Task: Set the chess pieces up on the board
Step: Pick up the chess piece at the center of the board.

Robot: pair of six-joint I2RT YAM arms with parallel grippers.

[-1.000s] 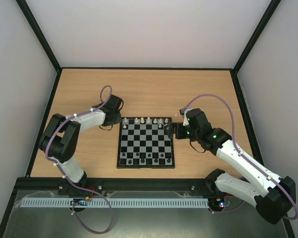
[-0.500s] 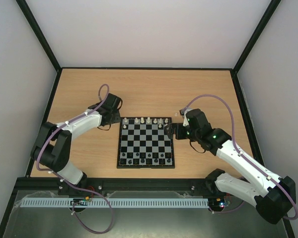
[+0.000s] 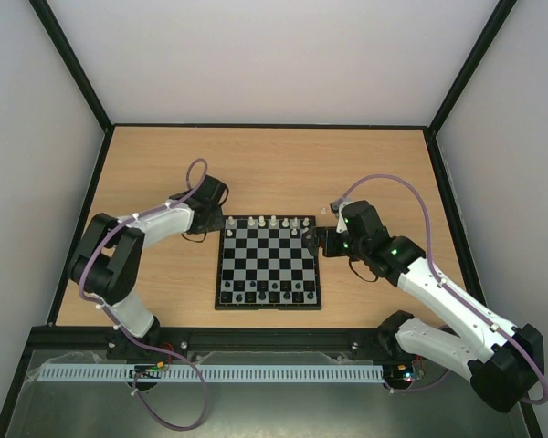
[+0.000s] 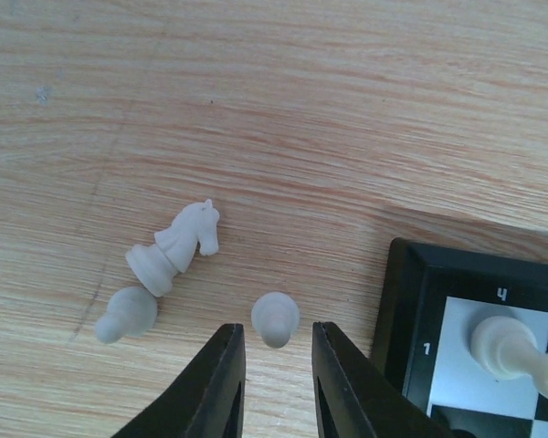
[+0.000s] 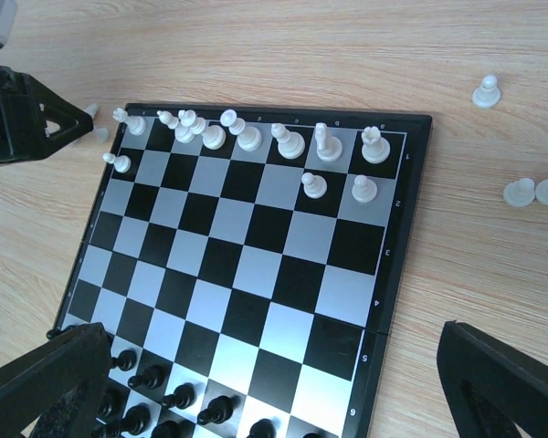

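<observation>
Whitish plastic pawn (image 4: 275, 319): on wooden table (image 4: 256, 91), just off your left fingertips (image 4: 226, 360).
Left end effector (image 4: 276, 339): spread.
Right end effector (image 5: 269, 351): spread wide.

I see both arms built alike: the left arm (image 3: 160, 222) and the right arm (image 3: 438, 290) have smooth white link shells joined by chunky black joints. A purple cable (image 3: 194, 166) loops along each arm. Small green lights (image 3: 395, 246) glow on the right one. On my wrist cameras, the left gripper (image 4: 276, 333) and right gripper (image 5: 269, 338) show matte black, wedge-shaped fingers (image 4: 221, 383).
</observation>
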